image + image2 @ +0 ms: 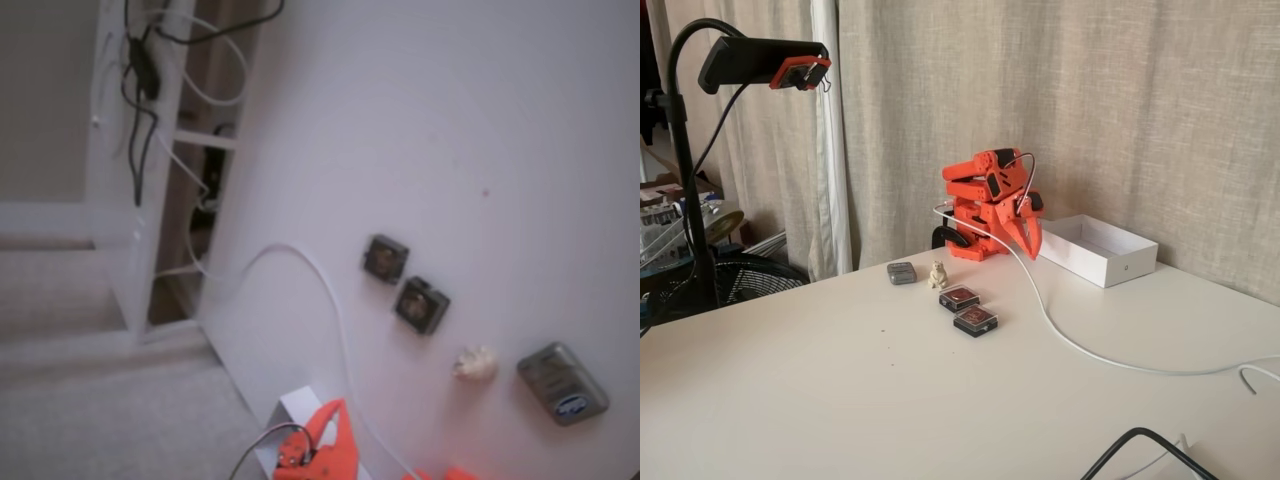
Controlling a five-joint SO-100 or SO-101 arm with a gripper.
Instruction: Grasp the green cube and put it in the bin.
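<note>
No green cube shows in either fixed view. The orange arm point(985, 195) sits folded at the back of the table. Its gripper point(1030, 245) points down with the fingers together and nothing between them. It hangs just left of the white bin point(1102, 252), an open shallow box. In the other fixed view only part of the orange arm point(328, 452) and a corner of the bin point(297, 406) show at the bottom edge.
Two dark square objects point(959, 297) point(975, 320) lie in front of the arm, with a small beige figurine point(937, 274) and a grey case point(901, 272) beside them. A white cable point(1080, 345) runs across the table. A camera stand point(690, 150) rises at left.
</note>
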